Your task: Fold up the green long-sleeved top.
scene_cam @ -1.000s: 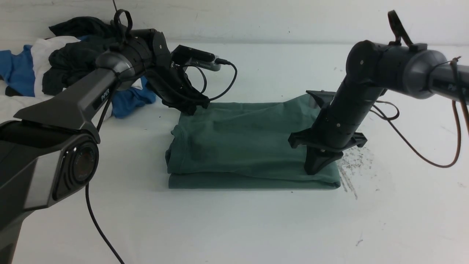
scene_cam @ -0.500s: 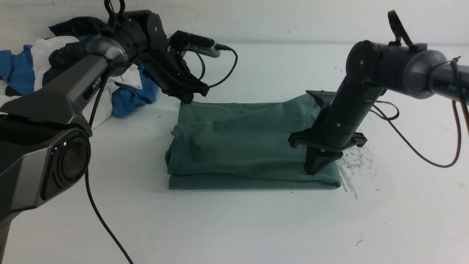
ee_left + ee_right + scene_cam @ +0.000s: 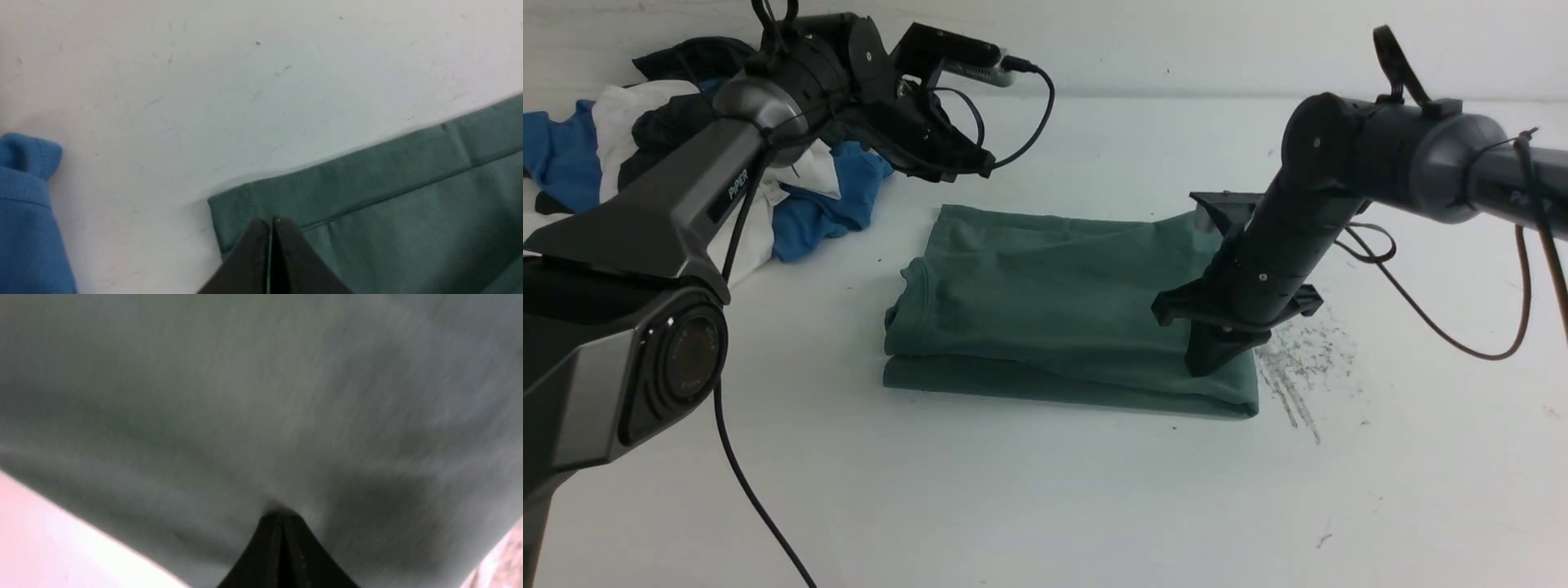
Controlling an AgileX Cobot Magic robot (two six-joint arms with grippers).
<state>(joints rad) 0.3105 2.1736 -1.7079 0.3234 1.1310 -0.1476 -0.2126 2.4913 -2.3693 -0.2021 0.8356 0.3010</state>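
The green long-sleeved top [image 3: 1054, 310] lies folded into a thick rectangle in the middle of the white table. My left gripper [image 3: 984, 167] hangs shut and empty just above the top's far left corner. The left wrist view shows its closed tips [image 3: 271, 220] over the hemmed corner of the top [image 3: 388, 196]. My right gripper [image 3: 1199, 367] is shut, and its tip presses down on the near right part of the fold. In the right wrist view the tip [image 3: 282, 514] dents the cloth [image 3: 245, 416].
A pile of dark, white and blue clothes [image 3: 645, 147] sits at the far left, with a blue garment [image 3: 825, 204] closest to the top; its edge [image 3: 20, 204] shows in the left wrist view. Dark scuff marks [image 3: 1298, 367] lie right of the fold. A black cable [image 3: 743, 490] hangs at near left.
My left gripper has closed and risen off the top's far left corner. The folded top has slid slightly left under my right gripper, which has moved with it.
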